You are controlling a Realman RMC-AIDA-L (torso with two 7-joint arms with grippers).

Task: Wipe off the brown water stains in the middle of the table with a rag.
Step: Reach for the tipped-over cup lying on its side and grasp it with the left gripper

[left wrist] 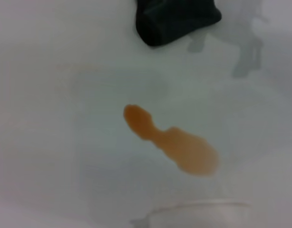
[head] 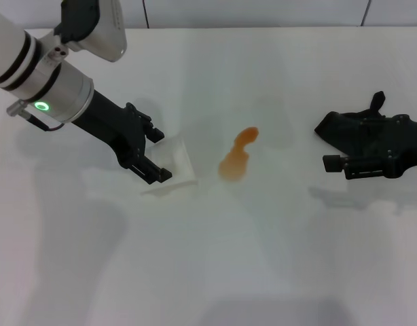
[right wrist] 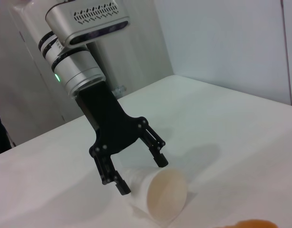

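Observation:
The brown water stains (head: 239,155) lie mid-table; they also show in the left wrist view (left wrist: 172,142) and at the edge of the right wrist view (right wrist: 253,223). The black rag (head: 348,125) lies bunched at the right, also in the left wrist view (left wrist: 177,19). My right gripper (head: 334,163) hovers above the rag, not touching it. My left gripper (head: 162,156) is open, its fingers astride a whitish plastic cup (head: 180,166) lying on its side left of the stain; the right wrist view shows the gripper (right wrist: 142,173) and the cup (right wrist: 158,194).
The white table (head: 263,258) stretches wide in front of the stain. The tipped cup's rim (left wrist: 198,208) lies close to the stain's wider end. A wall stands behind the table's far edge (head: 263,27).

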